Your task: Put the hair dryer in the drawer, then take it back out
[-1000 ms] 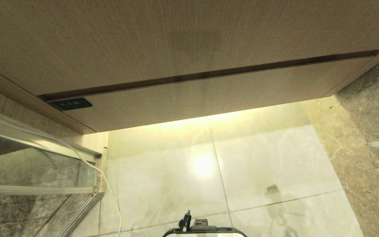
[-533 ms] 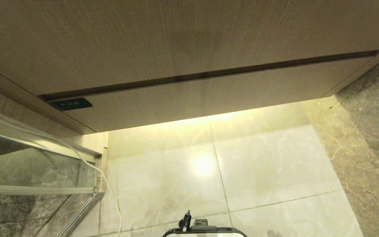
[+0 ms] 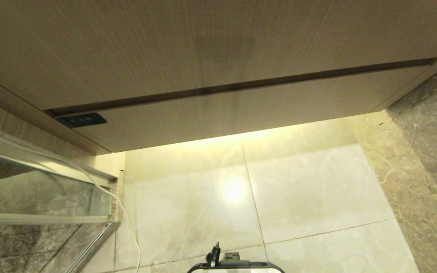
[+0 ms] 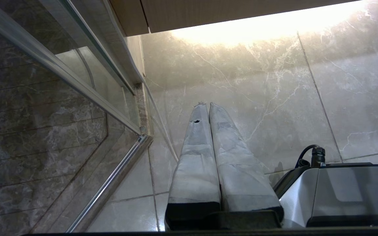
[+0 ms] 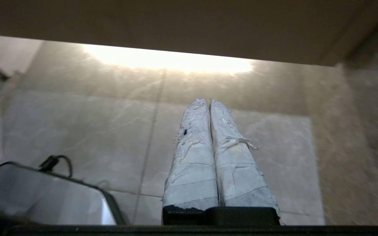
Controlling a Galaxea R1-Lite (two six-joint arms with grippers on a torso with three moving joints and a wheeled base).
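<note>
Drawer: the wide light-brown wood-grain drawer with a plain handle-less front is pushed in flush beneath the taller wood-grain panel; a thin dark gap runs between the two. Its lower edge also shows in both wrist views.
Hair dryer: it shows in none of the three views, so where it is cannot be told.
Left pincer: the left pincer, wrapped in white tape, has its two fingers pressed together along their length, with nothing between them. It points at the pale marble floor tiles, apart from them.
Right pincer: the right pincer, wrapped in frayed white tape, is likewise brought together and empty. It points at the floor below the drawer's edge.
Arms in head view: neither arm nor pincer appears there.
Floor light: a warm glow falls on the tiles directly under the drawer.
Glass partition: a glass panel with a chrome frame stands at the robot's left.
Cable: a thin white cable hangs down beside the glass frame.
Label: a small dark rectangular plate sits at the left end of the gap above the drawer.
Robot base: the dark-rimmed base with a black connector lies at the near edge of the head view.
</note>
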